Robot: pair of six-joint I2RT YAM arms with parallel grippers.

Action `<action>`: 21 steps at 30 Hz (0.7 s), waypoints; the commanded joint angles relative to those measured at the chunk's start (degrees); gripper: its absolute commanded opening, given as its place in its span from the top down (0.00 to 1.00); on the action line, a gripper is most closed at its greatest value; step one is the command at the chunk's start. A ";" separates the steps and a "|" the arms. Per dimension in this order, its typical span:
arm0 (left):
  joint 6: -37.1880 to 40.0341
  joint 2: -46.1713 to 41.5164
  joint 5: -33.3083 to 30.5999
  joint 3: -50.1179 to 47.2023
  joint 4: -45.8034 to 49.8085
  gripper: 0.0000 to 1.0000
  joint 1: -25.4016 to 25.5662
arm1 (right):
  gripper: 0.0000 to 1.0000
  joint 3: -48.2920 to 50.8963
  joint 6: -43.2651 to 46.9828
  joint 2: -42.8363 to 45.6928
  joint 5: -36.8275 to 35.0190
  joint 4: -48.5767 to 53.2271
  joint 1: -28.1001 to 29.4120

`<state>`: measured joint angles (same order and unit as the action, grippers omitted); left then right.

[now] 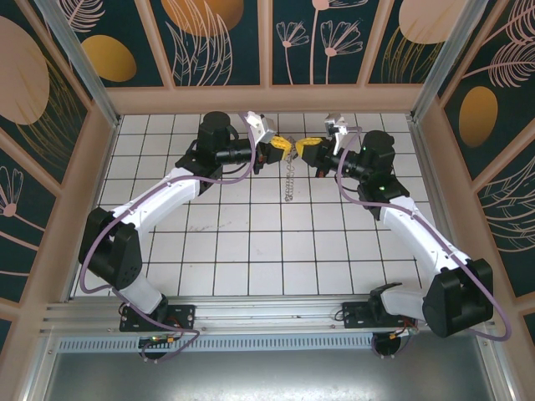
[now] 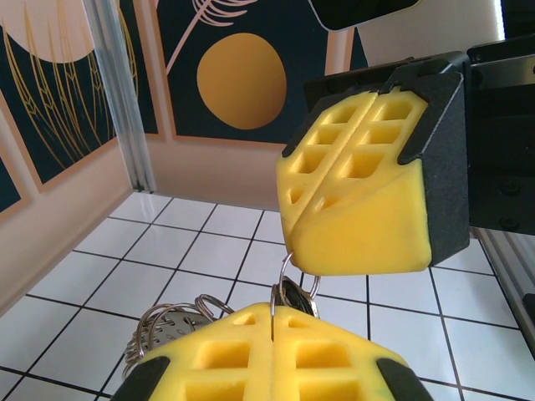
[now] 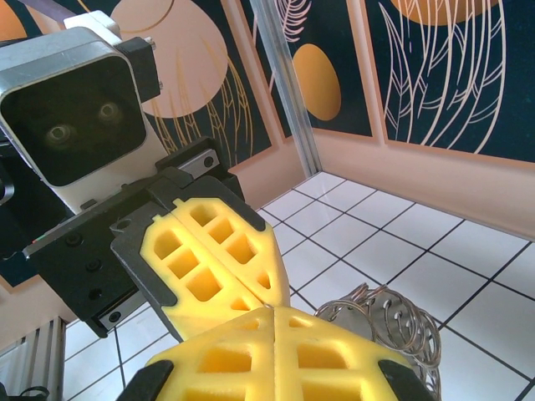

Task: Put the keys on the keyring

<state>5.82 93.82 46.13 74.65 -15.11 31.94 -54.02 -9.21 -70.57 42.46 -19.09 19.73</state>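
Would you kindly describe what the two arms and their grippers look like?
The left arm and right arm have white links, black joints and a lilac cable along each. The left gripper and right gripper each carry two yellow wedge-shaped fingers with square grid cut-outs, in black holders. A silver-cased camera tops each wrist.

left gripper, right gripper close together, keyring hanging below, near table open

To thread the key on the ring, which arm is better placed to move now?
Probably left: the left fingers, shut, seem to clamp the thin silver wire ring, with the small dark metal key just beyond their tips.
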 commanded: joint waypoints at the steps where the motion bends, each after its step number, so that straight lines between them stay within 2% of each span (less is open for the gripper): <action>1: 0.93 0.13 1.90 2.02 -0.85 1.00 0.30 | 1.00 -0.89 1.15 -0.08 -0.01 -0.77 0.41; 21: 1.80 -0.57 3.15 1.55 -0.79 1.00 0.40 | 1.00 -0.26 1.34 -3.01 -1.15 -1.55 -1.70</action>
<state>6.04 93.82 46.26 74.65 -13.28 31.73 -54.35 -8.64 -73.14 42.09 -19.16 19.09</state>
